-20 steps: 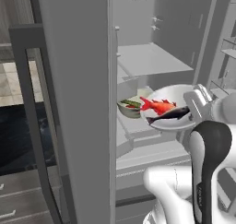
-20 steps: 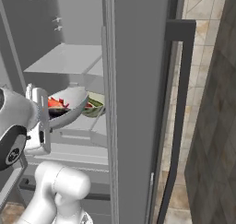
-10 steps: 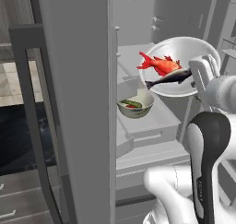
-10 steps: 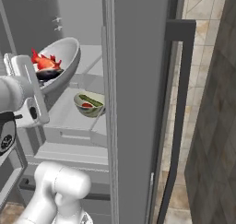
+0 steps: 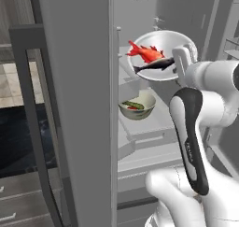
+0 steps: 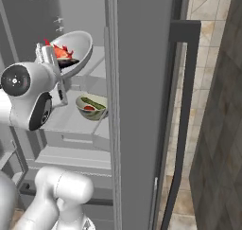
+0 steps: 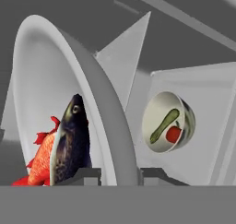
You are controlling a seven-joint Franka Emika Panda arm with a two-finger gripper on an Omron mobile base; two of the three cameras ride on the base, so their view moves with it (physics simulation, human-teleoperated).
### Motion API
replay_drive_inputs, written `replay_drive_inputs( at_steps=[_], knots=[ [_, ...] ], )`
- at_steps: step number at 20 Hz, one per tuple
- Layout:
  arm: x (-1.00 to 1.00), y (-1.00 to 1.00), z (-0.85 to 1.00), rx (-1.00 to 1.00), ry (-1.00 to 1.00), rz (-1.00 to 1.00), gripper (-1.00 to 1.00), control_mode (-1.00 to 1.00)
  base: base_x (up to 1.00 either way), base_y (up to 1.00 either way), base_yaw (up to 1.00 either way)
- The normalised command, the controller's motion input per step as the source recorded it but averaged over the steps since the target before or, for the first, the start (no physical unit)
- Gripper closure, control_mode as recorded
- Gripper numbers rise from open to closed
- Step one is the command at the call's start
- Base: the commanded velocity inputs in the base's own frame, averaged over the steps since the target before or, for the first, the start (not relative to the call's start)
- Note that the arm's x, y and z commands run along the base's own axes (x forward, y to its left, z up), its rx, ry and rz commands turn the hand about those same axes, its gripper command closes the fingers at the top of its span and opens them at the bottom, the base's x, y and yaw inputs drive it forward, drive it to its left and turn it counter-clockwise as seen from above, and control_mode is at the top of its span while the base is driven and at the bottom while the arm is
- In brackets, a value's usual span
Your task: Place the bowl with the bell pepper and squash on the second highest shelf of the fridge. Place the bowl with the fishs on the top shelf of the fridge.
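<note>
Left base view: the two-finger gripper [image 5: 182, 65] held the wide white bowl of fish [image 5: 161, 53] by its near rim, raised level with the fridge's upper shelf, tilted so the red fish [image 5: 145, 53] and dark fish [image 5: 154, 65] rested against its wall.

Right base view: the smaller white bowl of vegetables [image 6: 91, 107] sat on the shelf [image 6: 66, 122] below.

Hand view: the fingers [image 7: 83, 176] were closed across the rim.

A dark marbled surface shows at the middle left of the left base view, beige tiled wall [image 5: 14, 83] above it. Tiled wall [image 6: 208, 44] also runs down the right base view's upper right.
</note>
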Motion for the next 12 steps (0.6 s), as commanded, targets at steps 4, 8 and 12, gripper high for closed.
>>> replay_drive_inputs(
  at_steps=[4, 8, 12],
  knots=[
    [1.0, 0.16, 0.0, 0.0, 0.16, -0.03, 1.0, -1.0, 0.0, 0.0, 0.0],
    [1.0, 0.0, -0.08, 0.0, 0.15, -0.02, 1.0, -1.0, 0.0, 0.0, 0.0],
    [1.0, 0.0, -0.18, 0.0, 0.07, 0.0, 1.0, -1.0, 0.0, 0.0, 0.0]
  ],
)
